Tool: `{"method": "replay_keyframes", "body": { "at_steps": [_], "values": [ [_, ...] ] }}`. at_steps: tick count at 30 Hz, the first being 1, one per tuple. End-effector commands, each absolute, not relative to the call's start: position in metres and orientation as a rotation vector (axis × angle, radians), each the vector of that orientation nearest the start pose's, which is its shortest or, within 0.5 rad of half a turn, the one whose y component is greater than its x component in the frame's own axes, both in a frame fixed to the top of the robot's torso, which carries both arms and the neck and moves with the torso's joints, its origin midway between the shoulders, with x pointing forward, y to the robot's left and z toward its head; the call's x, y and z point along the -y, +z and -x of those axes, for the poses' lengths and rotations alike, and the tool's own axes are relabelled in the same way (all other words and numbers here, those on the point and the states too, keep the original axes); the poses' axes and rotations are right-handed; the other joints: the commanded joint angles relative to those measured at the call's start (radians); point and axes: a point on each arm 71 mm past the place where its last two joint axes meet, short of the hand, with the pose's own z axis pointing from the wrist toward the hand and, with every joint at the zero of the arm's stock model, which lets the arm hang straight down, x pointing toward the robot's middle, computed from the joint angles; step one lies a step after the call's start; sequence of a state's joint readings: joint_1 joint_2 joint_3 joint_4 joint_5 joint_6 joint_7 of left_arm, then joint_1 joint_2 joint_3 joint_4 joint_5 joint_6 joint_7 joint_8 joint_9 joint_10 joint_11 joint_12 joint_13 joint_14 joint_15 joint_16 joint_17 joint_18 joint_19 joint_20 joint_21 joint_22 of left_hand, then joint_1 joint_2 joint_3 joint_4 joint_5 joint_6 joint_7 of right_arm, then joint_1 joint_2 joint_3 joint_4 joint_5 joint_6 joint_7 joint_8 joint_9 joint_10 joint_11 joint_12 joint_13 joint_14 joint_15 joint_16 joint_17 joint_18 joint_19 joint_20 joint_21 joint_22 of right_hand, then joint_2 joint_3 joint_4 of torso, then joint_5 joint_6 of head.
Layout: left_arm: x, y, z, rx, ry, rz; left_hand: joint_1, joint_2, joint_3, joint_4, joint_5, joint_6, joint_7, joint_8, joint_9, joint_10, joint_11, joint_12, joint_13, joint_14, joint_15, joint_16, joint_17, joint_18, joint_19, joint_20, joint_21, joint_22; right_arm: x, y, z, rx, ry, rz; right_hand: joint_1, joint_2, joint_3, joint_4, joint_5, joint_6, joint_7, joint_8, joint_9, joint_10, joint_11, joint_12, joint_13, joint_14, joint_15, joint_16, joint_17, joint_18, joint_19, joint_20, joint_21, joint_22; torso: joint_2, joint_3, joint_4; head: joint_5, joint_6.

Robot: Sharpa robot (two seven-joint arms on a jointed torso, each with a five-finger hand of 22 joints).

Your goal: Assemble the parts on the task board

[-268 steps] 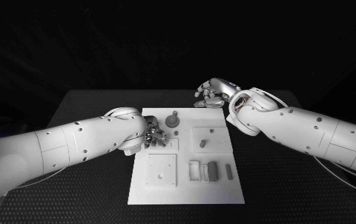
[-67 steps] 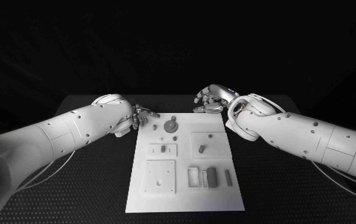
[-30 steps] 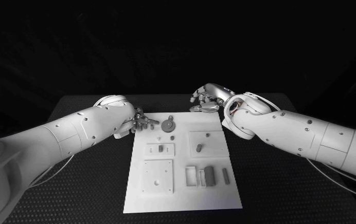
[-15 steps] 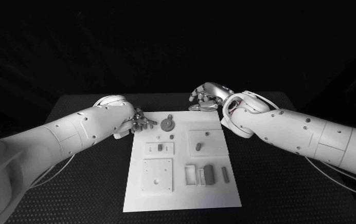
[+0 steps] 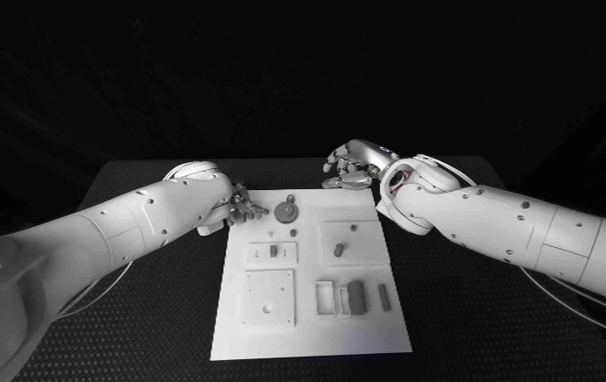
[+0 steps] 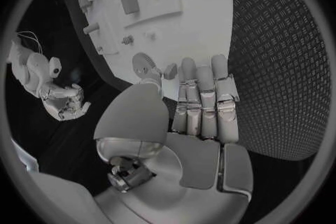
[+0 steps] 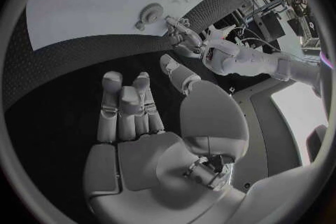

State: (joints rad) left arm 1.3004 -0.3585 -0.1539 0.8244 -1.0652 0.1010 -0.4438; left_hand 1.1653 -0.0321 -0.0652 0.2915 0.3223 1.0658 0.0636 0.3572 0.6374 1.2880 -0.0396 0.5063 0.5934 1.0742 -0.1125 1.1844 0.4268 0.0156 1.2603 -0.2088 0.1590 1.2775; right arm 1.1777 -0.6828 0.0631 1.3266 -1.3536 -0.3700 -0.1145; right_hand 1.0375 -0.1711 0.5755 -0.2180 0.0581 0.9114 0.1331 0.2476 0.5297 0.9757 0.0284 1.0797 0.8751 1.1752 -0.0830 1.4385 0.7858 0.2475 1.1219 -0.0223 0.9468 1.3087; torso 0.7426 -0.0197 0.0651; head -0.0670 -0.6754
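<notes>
Left hand [image 5: 240,209] has pulled back to the task board's [image 5: 309,329] far-left corner since the earliest frame, holding nothing.
Its fingers lie straight and close together just left of the round part [image 5: 286,214]; the right hand [image 5: 354,165] hovers empty, fingers loosely curled, beyond the far edge (well apart). Best approach: come down over the round part slowly, spreading the fingers first.

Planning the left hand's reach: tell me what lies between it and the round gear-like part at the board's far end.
Only bare white task board: the head view shows nothing between the left hand and the round part.
</notes>
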Motion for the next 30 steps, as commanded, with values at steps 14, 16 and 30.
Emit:
{"method": "replay_keyframes", "body": {
  "at_steps": [14, 16, 30],
  "values": [
    [-0.1685, -0.2266, -0.5901, -2.191, -0.251, 0.243, 0.044, 0.011, -0.015, -0.001, 0.013, -0.002, 0.005, 0.008, -0.004, 0.000, 0.006, 0.006, 0.001, 0.002, 0.002, 0.008, -0.003, -0.005, 0.008, 0.002, -0.007, 0.004, 0.1796, -0.1693, -0.5307, -1.585, 0.680, -0.035, 0.001, 0.007, -0.001, -0.003, 0.000, -0.001, 0.007, -0.004, -0.001, -0.004, 0.000, 0.004, -0.002, -0.004, 0.002, -0.004, -0.001, 0.014, 0.002, -0.005, -0.004, 0.007, -0.001, -0.0008, 0.0001, -0.003, 0.001],
    [-0.1687, -0.2266, -0.5902, -2.191, -0.252, 0.246, 0.045, 0.011, -0.015, -0.001, 0.013, -0.002, 0.005, 0.008, -0.004, 0.000, 0.006, 0.006, 0.001, 0.002, 0.002, 0.008, -0.003, -0.005, 0.008, 0.002, -0.007, 0.004, 0.1798, -0.1694, -0.5308, -1.585, 0.679, -0.036, 0.001, 0.007, -0.001, -0.003, 0.000, -0.001, 0.007, -0.004, -0.001, -0.004, 0.000, 0.004, -0.002, -0.004, 0.002, -0.004, -0.001, 0.014, 0.002, -0.005, -0.004, 0.007, 0.000, -0.0009, -0.0001, -0.003, 0.001],
    [-0.1728, -0.2276, -0.5916, -2.208, -0.264, 0.290, -0.035, 0.006, -0.018, 0.003, -0.009, -0.003, 0.004, 0.013, -0.013, 0.001, 0.006, 0.005, -0.001, 0.004, 0.002, 0.007, -0.008, -0.004, 0.014, 0.001, -0.016, 0.005, 0.1795, -0.1694, -0.5310, -1.585, 0.679, -0.036, 0.000, 0.006, -0.002, -0.004, 0.000, -0.001, 0.007, -0.004, -0.002, -0.004, 0.000, 0.004, -0.002, -0.004, 0.002, -0.004, -0.001, 0.014, 0.002, -0.005, -0.004, 0.008, 0.000, -0.0007, 0.0003, -0.003, 0.002]
  ]
}}
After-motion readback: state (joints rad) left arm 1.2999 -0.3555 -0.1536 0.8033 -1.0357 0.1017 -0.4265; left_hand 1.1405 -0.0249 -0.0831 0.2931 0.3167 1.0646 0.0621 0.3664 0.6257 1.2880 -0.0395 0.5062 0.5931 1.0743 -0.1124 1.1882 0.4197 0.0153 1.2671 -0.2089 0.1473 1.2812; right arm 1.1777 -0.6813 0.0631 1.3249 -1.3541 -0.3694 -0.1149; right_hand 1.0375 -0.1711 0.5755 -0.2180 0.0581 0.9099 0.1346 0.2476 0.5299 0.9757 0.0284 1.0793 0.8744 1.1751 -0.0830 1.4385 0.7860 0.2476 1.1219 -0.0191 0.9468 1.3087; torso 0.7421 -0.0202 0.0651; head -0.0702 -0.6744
